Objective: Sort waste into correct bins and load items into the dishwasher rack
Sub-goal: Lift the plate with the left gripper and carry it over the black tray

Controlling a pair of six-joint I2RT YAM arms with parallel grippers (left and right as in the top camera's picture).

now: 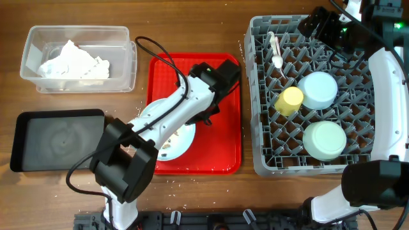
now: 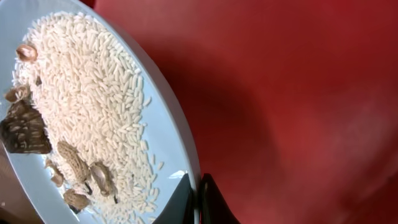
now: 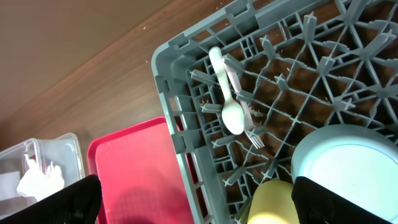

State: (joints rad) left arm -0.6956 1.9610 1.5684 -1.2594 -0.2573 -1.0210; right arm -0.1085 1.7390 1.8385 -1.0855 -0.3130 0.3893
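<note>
On the left of the worktop (image 1: 192,25), the clear box (image 1: 32,45) held the white napkins (image 1: 73,64), with the black tray (image 1: 57,140) near it. Above the red tray (image 1: 227,147), our left fingers (image 2: 214,205) were pinched shut on the rim of the blue plate (image 2: 166,127). Rice and brown scraps (image 2: 81,106) lay on the plate. We think they needed tipping into a bin next, with the plate kept level on the way. The rack (image 1: 255,96) held the spoon (image 1: 276,52), cup (image 1: 289,100) and two bowls (image 1: 318,89). Our right fingers (image 3: 62,202) hung wide open above it, holding nothing.
</note>
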